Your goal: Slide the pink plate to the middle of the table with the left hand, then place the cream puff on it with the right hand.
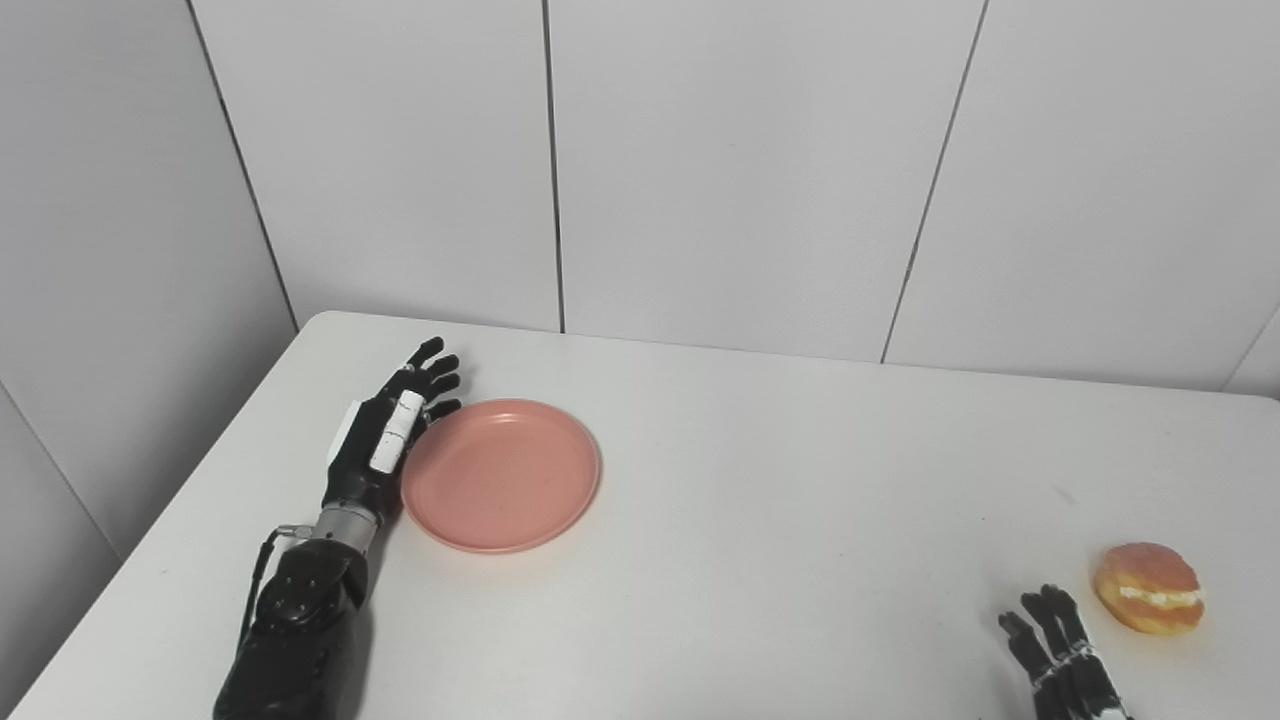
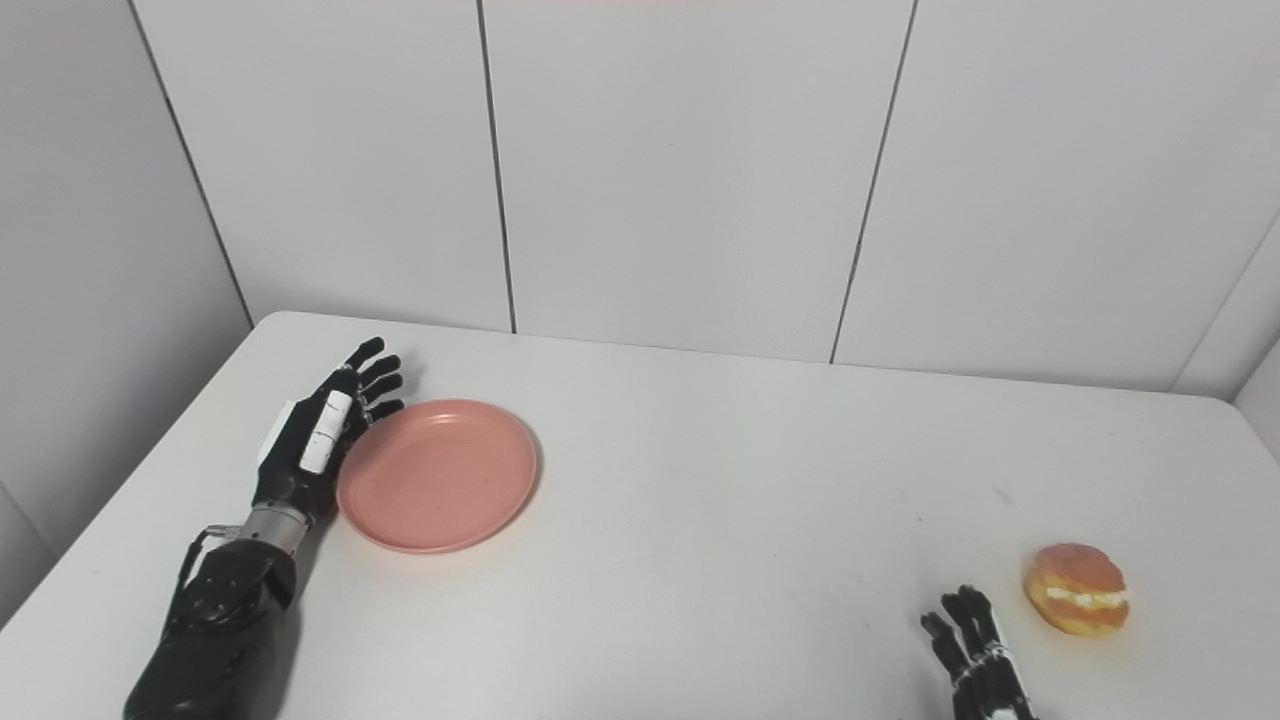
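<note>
The pink plate (image 1: 500,474) lies flat on the left part of the white table (image 1: 780,480). My left hand (image 1: 385,435) is open, fingers stretched, standing on edge with its palm side against the plate's left rim. The cream puff (image 1: 1148,587), golden with a white cream line, sits near the table's right front. My right hand (image 1: 1062,655) is open at the bottom edge, just left of the puff and not touching it; only its fingers show.
Grey wall panels (image 1: 740,170) rise behind the table's far edge. The table's left edge runs diagonally close to my left forearm (image 1: 300,630). A small dark mark (image 1: 1062,494) is on the tabletop at the right.
</note>
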`<state>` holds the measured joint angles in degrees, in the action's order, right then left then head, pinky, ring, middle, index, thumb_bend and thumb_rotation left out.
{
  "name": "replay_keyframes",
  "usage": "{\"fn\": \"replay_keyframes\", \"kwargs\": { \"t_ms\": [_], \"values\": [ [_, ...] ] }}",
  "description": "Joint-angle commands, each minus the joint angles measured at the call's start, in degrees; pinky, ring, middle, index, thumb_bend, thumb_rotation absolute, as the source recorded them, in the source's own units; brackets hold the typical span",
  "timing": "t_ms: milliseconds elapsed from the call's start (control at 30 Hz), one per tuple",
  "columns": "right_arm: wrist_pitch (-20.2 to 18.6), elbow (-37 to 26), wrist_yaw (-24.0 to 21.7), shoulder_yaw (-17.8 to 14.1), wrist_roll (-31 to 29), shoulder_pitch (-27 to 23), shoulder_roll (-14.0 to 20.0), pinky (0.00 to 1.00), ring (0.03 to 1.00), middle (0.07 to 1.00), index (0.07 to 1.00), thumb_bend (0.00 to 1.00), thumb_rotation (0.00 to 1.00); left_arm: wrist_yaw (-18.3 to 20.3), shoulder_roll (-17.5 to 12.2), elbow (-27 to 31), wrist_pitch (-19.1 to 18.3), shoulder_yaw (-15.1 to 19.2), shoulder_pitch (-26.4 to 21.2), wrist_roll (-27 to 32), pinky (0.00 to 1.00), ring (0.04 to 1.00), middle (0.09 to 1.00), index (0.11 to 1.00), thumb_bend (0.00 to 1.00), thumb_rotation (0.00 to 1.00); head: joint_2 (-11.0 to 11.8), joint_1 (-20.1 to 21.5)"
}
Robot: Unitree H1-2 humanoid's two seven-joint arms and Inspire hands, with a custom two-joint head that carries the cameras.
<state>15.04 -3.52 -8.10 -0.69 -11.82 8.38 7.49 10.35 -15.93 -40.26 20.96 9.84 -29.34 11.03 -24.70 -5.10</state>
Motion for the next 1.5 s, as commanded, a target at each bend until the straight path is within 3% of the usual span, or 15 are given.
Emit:
{"fn": "replay_keyframes", "kwargs": {
  "t_ms": [0,733,1200,1467],
  "values": [
    [-5.6,2.6,-0.4,1.5,1.0,2.2,-0.5,0.97,0.912,0.946,0.951,0.81,0.99,0.0,3.4,-1.0,-0.8,-0.9,2.5,0.5,0.79,0.867,0.865,0.857,0.89,0.85,-0.1,0.0],
    [-6.4,1.8,0.1,2.0,1.3,2.4,-0.5,0.97,0.919,0.951,0.954,0.79,0.99,-1.1,10.0,-2.1,-2.1,-3.2,1.2,-0.8,0.78,0.870,0.865,0.861,0.90,0.85,-0.3,0.4],
    [-6.7,1.6,0.0,2.3,2.2,2.4,-0.5,0.97,0.921,0.954,0.956,0.79,1.00,-0.8,12.5,-6.7,0.2,-3.9,0.2,-1.3,0.79,0.878,0.861,0.858,0.92,0.85,-0.4,0.7],
    [-7.1,1.2,0.2,2.6,2.9,2.5,-0.7,0.95,0.913,0.949,0.953,0.80,1.00,0.3,14.2,-8.4,1.2,-4.0,0.6,-0.5,0.81,0.886,0.863,0.865,0.89,0.83,-0.7,1.2]
  ]
}}
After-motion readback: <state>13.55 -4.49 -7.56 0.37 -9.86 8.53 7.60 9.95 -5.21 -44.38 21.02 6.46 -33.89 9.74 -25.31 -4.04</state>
